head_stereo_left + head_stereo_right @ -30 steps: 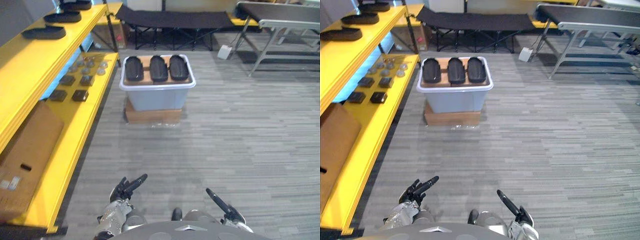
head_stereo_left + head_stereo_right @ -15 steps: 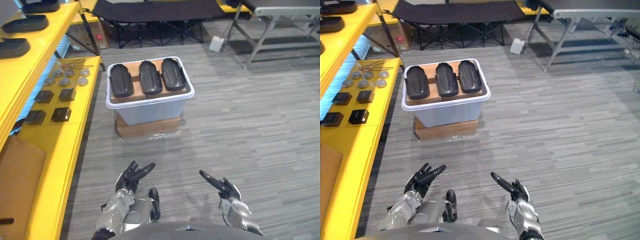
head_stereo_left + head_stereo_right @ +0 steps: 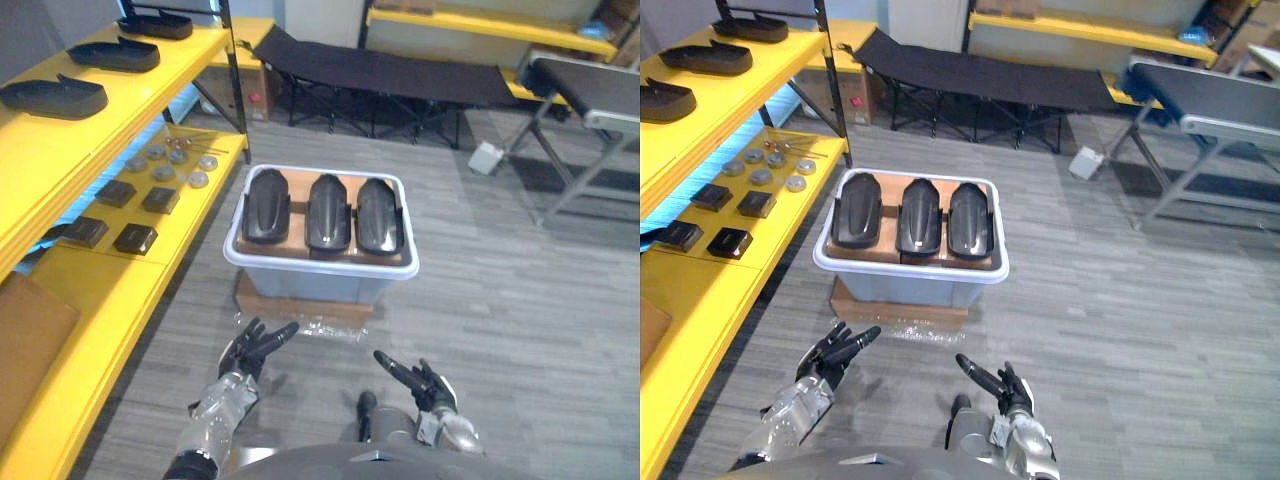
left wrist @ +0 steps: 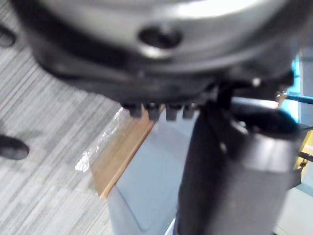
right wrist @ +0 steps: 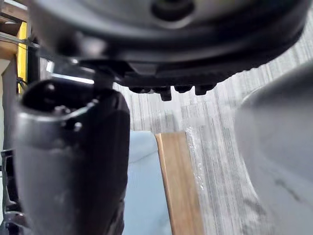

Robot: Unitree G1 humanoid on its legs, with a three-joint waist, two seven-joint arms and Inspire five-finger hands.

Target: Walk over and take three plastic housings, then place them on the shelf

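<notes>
We have walked closer to the tub (image 3: 322, 283). Three black housings (image 3: 328, 212) lie side by side across its top. Our left hand (image 3: 248, 352) and right hand (image 3: 424, 384) hover near it, fingers released, empty.

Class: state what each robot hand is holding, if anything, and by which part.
Nothing. The left hand and right hand are open above the floor; three housings lie in the bin.

Your right hand (image 5: 73, 161) looms close, fingers (image 5: 166, 92) extended; past them the pale blue bin (image 5: 144, 191) sits on its brown base (image 5: 178, 186), striped grey floor (image 5: 215, 127) alongside.
</notes>
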